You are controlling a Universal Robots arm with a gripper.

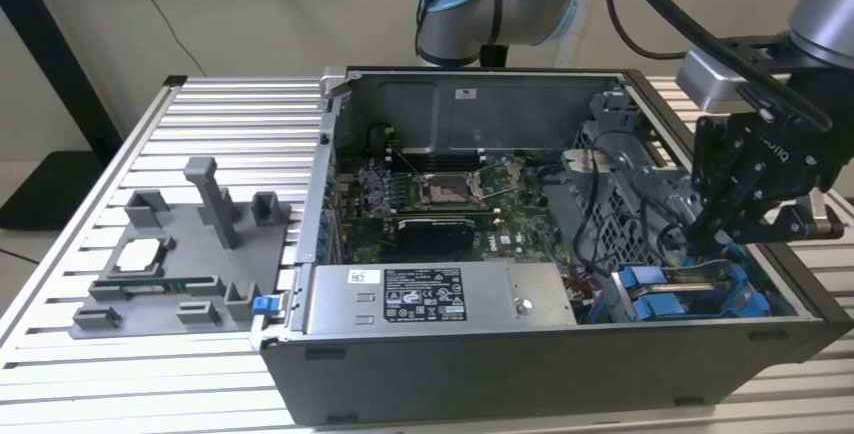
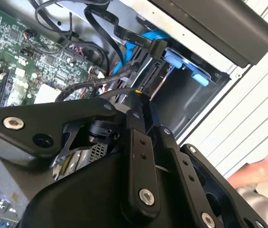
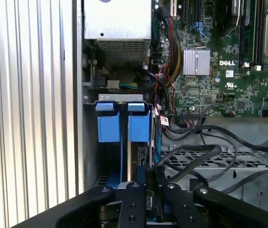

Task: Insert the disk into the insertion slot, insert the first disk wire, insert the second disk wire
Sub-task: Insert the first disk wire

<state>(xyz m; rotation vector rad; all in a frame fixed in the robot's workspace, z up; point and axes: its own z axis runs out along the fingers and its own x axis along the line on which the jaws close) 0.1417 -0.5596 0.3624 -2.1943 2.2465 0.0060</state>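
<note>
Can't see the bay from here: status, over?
Hand down at the insertion slot. Disk sits in the slot. Black cables looped close beside hand.

Robot lab (slatted aluminium bench (image 1: 227,114)).

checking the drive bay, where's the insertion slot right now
In the exterior view the insertion slot sits in the near corner of the open case on the exterior view's right, next to the grey power-supply box, just below the gripper.

Motherboard (image 1: 441,194) green; beside it, insertion slot (image 3: 138,128) grey w/ bright blue tabs, plus black cables (image 3: 191,149) — table (image 1: 240,114) ribbed silver.
</note>
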